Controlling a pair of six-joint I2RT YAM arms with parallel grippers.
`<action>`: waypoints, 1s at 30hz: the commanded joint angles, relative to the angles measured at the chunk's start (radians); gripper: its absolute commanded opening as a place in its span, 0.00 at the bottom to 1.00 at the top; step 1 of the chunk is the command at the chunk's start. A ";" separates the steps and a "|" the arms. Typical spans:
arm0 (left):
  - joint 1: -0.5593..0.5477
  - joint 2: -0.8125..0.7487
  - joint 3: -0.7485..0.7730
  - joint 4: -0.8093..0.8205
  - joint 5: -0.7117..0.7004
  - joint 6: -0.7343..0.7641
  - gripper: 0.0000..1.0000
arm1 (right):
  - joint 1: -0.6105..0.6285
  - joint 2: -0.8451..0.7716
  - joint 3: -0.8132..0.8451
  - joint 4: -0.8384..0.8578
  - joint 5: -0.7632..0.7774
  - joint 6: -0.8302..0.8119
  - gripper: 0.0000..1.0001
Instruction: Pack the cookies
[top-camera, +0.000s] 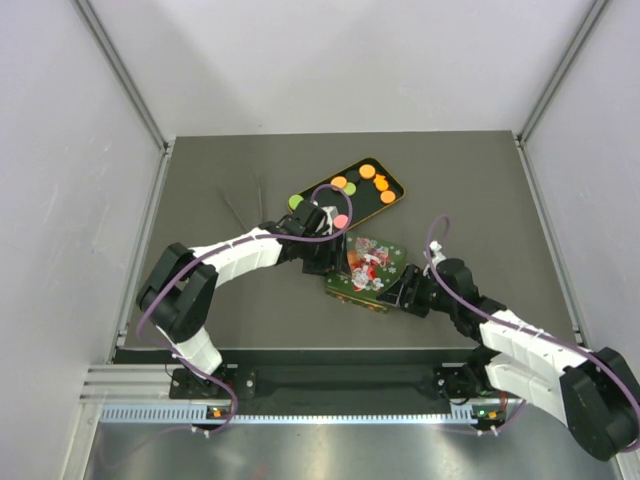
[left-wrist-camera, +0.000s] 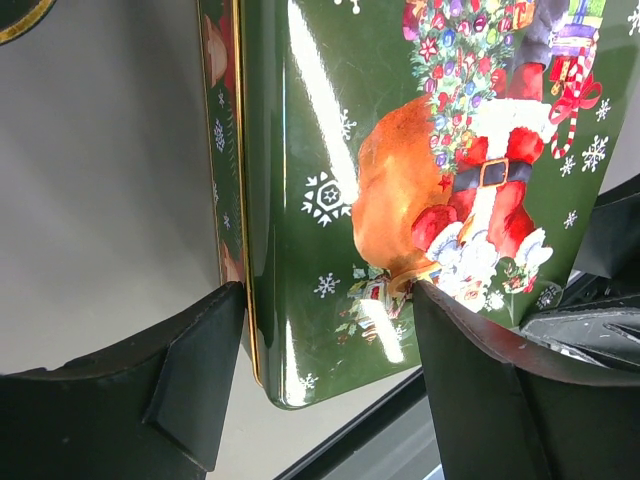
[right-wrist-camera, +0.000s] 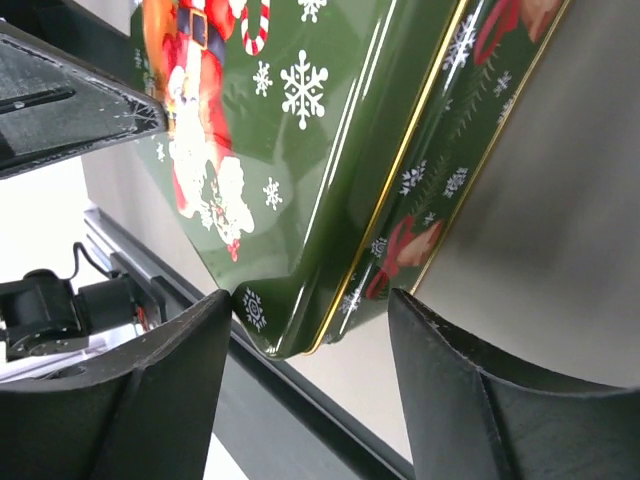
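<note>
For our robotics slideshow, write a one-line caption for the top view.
The left arm and right arm flank a green Christmas tin; coloured cookies lie on a black tray behind it.

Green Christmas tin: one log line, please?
left end effector open over green Santa-print metal tin; right end effector open at its corner; round cookies on black tray

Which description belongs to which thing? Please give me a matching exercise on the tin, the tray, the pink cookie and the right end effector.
1 tin
2 tray
3 pink cookie
4 right end effector

a black with gold rim
b straddling the tin's corner
c green, Santa picture
d on the tray's near corner

Pairs: 1-c, 2-a, 3-d, 4-b
</note>
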 joint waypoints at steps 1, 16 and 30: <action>-0.019 0.015 0.023 0.037 -0.029 -0.006 0.72 | -0.001 0.032 -0.048 0.048 0.006 -0.008 0.63; -0.062 0.031 -0.014 0.082 -0.029 -0.038 0.72 | 0.007 0.100 -0.090 0.115 0.032 -0.011 0.20; -0.004 -0.014 0.063 -0.006 -0.058 0.026 0.73 | -0.016 -0.098 0.199 -0.277 0.181 -0.184 0.84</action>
